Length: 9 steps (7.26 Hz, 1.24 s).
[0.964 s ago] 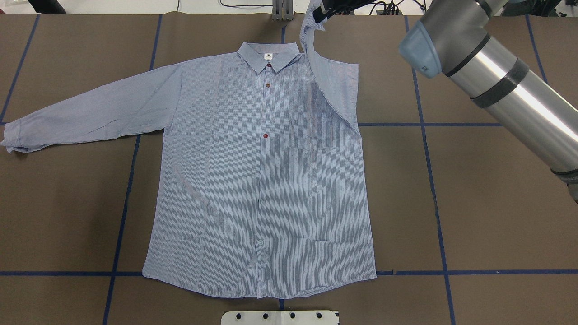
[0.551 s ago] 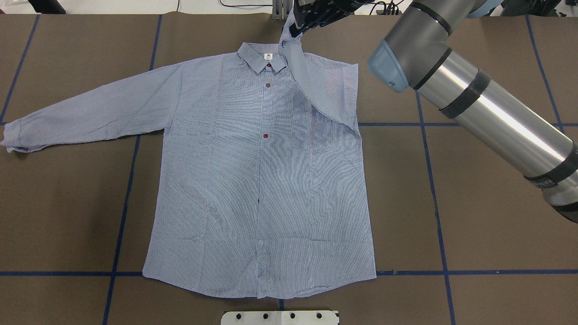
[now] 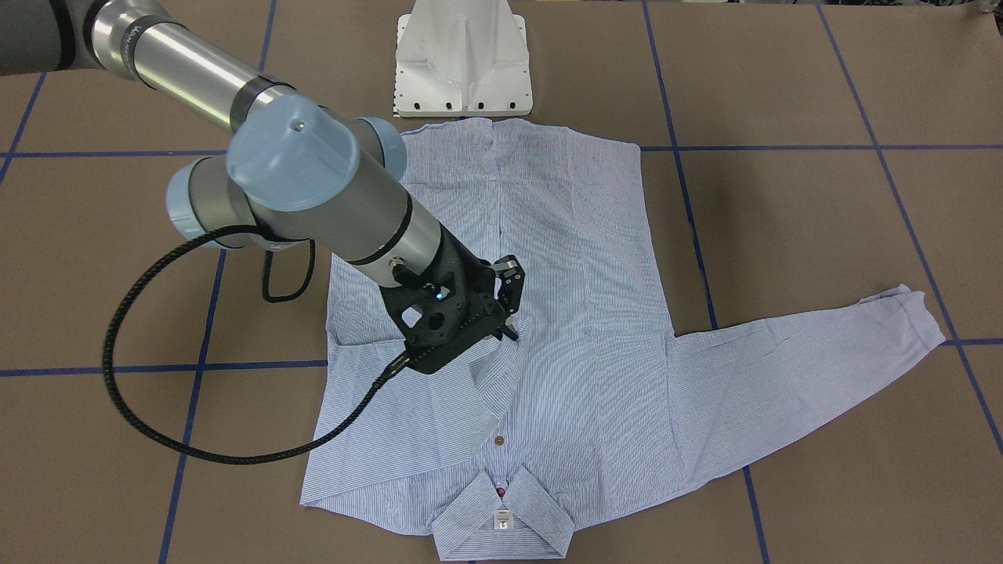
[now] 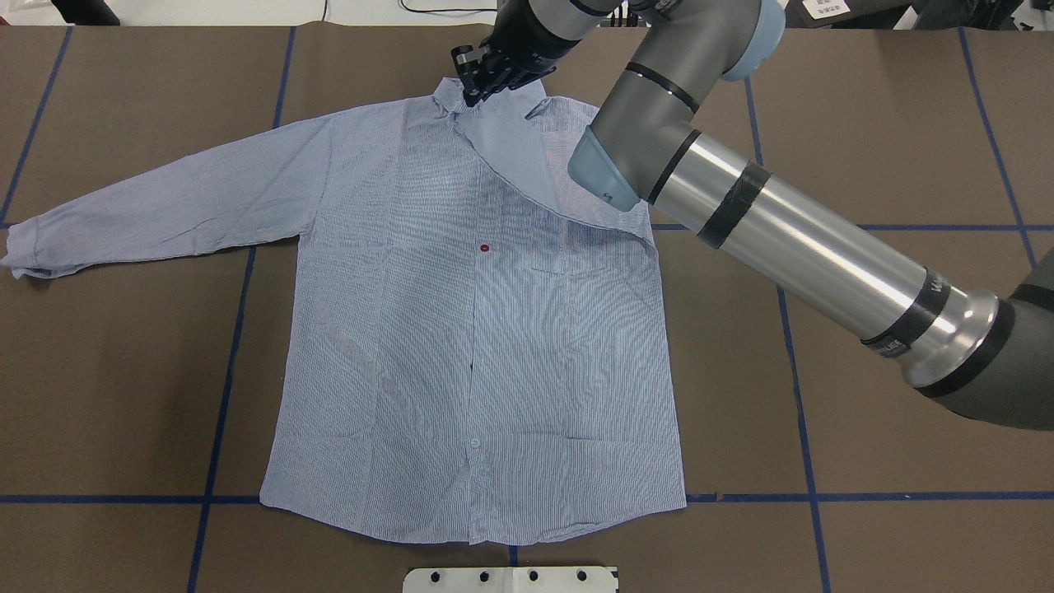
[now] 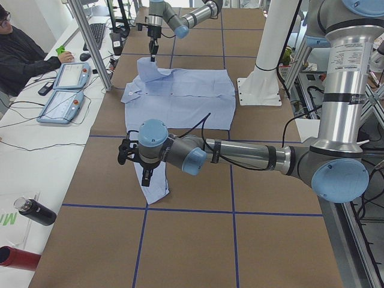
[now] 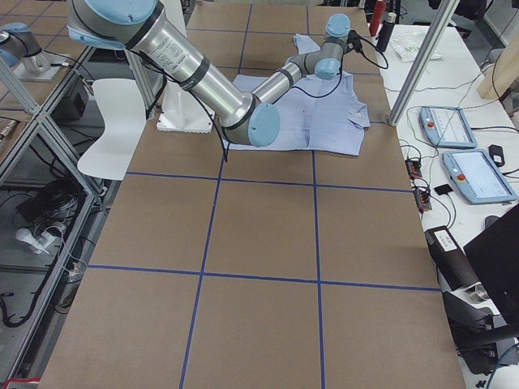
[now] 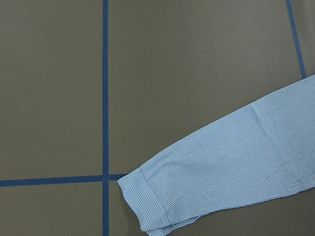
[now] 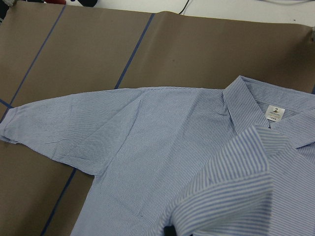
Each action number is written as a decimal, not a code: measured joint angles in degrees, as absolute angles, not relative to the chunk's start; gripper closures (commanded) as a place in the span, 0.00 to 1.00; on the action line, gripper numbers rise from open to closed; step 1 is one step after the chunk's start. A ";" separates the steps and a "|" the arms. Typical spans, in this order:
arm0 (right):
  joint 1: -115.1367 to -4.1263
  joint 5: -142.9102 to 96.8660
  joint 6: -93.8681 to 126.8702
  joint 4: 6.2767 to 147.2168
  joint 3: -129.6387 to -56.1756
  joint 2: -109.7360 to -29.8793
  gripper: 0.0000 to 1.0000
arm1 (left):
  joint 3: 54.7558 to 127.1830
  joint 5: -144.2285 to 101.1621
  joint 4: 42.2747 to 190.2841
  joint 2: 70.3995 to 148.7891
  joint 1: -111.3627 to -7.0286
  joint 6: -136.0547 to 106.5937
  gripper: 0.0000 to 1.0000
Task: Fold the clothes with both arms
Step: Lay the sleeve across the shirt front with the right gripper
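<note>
The black two-finger right gripper (image 4: 476,91) had its jaws pinched on the folded-over sleeve (image 4: 527,156) of the light blue-and-white striped button-up shirt (image 4: 494,354), at the collar (image 3: 541,517). The shirt lay front-up on the brown blue-taped table (image 4: 906,123). The left gripper (image 5: 147,177) hung over the other sleeve's cuff (image 7: 147,206), and its jaw spread could not be told.

Right arm (image 4: 782,239) slanting over shirt (image 4: 461,371) shoulder, bare table (image 4: 906,412) flanking hem
</note>
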State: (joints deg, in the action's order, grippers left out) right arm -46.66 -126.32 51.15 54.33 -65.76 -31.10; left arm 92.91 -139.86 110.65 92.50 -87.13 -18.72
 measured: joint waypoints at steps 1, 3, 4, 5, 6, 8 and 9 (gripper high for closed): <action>-44.68 -123.63 51.15 54.35 -63.40 -30.12 1.00 | 92.73 -139.84 110.63 92.71 -87.12 -18.72 0.01; -41.30 -118.88 51.15 54.38 -59.00 -27.70 1.00 | 92.44 -139.86 110.60 92.86 -87.10 -18.72 0.01; -39.77 -116.83 51.15 54.40 -57.70 -26.94 0.95 | 92.28 -139.86 110.63 92.92 -87.07 -18.72 0.01; -38.16 -114.76 51.17 54.42 -57.11 -26.62 0.88 | 92.17 -139.82 110.64 92.93 -87.04 -18.72 0.01; -36.77 -113.15 51.21 54.46 -56.88 -26.51 0.88 | 92.14 -139.82 110.65 92.94 -87.03 -18.74 0.01; -34.34 -109.71 51.18 54.49 -56.80 -26.43 0.47 | 92.16 -139.83 110.65 92.93 -87.06 -18.80 0.01; -33.53 -108.40 51.16 54.47 -56.78 -26.37 0.12 | 92.21 -139.85 110.65 92.91 -87.09 -18.85 0.01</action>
